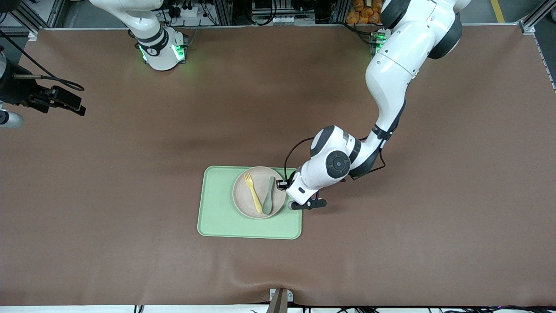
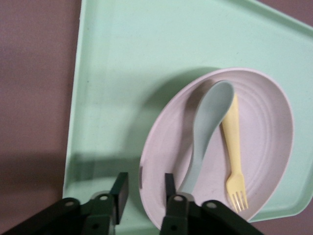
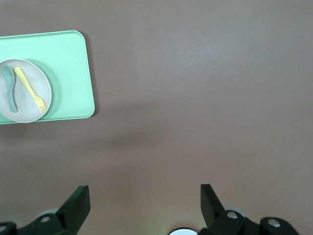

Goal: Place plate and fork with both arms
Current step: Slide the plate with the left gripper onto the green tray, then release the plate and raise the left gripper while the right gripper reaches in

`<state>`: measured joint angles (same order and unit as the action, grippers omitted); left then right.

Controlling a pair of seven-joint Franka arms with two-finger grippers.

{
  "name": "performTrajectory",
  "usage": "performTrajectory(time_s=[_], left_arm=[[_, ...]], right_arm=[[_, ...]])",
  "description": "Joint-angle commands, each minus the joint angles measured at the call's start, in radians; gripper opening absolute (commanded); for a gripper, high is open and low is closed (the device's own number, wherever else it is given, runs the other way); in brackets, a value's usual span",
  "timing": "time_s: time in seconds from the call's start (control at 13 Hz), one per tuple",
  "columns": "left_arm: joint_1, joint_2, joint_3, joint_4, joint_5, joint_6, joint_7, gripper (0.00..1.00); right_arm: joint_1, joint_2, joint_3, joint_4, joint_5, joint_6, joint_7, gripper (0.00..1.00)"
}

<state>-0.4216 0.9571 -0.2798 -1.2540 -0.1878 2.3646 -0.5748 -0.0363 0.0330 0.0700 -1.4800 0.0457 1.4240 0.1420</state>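
Note:
The off-white plate (image 1: 243, 198) sits on a light green tray (image 1: 217, 217). The pale yellow fork (image 1: 253, 193) lies in the plate beside a grey-green spoon (image 1: 268, 195). My left gripper (image 1: 287, 195) is low at the plate's edge toward the left arm's end. In the left wrist view it (image 2: 145, 183) is open and straddles the plate's (image 2: 264, 122) rim, one finger inside and one over the tray (image 2: 127, 58). The fork (image 2: 233, 147) and spoon (image 2: 208, 127) lie untouched. My right gripper (image 3: 144, 196) is open, empty and high over bare table, far from the plate (image 3: 40, 84).
The tray stands near the middle of the brown table, nearer to the front camera. The right gripper (image 1: 65, 101) waits at the right arm's end of the table. The right wrist view also shows the tray (image 3: 68, 63), fork (image 3: 29, 88) and spoon (image 3: 9, 90).

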Motion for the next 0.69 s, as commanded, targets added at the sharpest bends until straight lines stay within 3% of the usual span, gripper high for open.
performTrajectory(time_s=[0.0, 0.38, 0.62], left_arm=[[0.000, -0.053, 0.011, 0.005, -0.012, -0.040, 0.001, 1.00], [0.076, -0.257, 0.021, -0.012, 0.042, -0.342, 0.003, 1.00], [0.121, -0.369, 0.021, -0.012, 0.164, -0.526, 0.001, 1.00]], right_arm=[[0.010, 0.001, -0.001, 0.009, 0.008, -0.001, -0.002, 1.00], [0.032, 0.077, 0.001, 0.009, 0.009, -0.001, -0.001, 1.00], [0.093, 0.108, 0.001, 0.018, 0.035, 0.054, -0.009, 1.00]])
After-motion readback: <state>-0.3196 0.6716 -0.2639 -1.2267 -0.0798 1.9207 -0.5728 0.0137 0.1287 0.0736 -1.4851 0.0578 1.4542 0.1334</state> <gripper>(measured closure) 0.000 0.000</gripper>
